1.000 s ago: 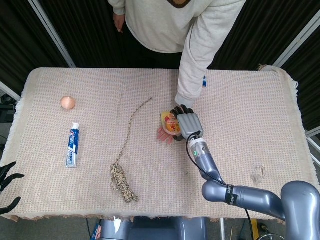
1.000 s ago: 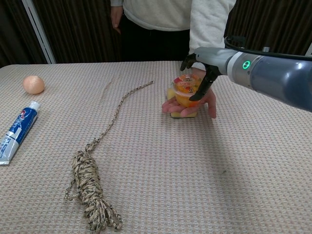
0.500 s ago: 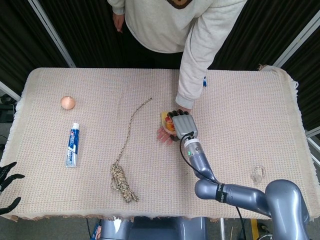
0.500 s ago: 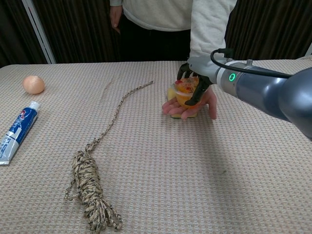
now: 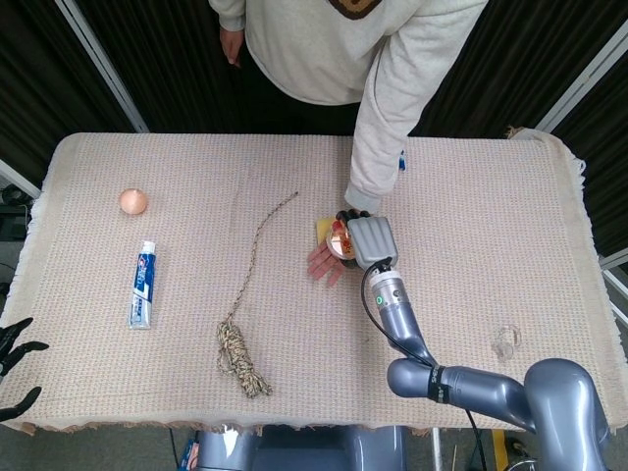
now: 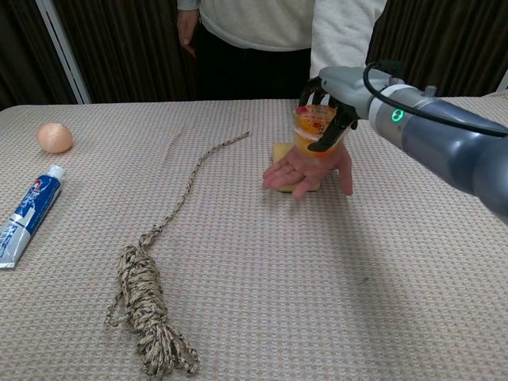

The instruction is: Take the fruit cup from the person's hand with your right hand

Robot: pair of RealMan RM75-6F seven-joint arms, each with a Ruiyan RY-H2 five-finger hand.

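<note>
Chest view, near to far: coiled rope [image 6: 147, 305] is lying closest, at about 7 o'clock from table center, its loose tail running up toward 12 o'clock. Toothpaste tube [image 6: 26, 213] is lying at 9 o'clock, near the left edge, with an egg [image 6: 54, 137] beyond it at 10 o'clock.

Right hand [image 6: 333, 107] is reaching in from 3 o'clock and grasping the fruit cup [image 6: 312, 128] from the side, dark fingers [image 6: 327, 135] wrapping down its side. Cup is hanging just above the person's hand [image 6: 308, 169], which is held palm up above the table at about 1 o'clock. Can't tell whether the cup base is touching the palm; it is looking slightly clear. A yellow object [image 6: 279, 152] is showing under the person's hand, mostly hidden.

Head view: right hand [image 5: 367, 238] is covering part of the fruit cup [image 5: 340, 238], much of its lid showing at the hand's 9 o'clock side. Person's hand [image 5: 324, 259] is sticking out at 7 o'clock from the cup. Left hand [image 5: 12, 368] is sitting at the far left frame edge off the table, fingers spread, holding nothing. A small clear object [image 5: 505, 342] is sitting on the table [image 5: 491, 216] at 4 o'clock, too small to identify. Person [image 5: 334, 49] is standing at the far edge, 12 o'clock.
</note>
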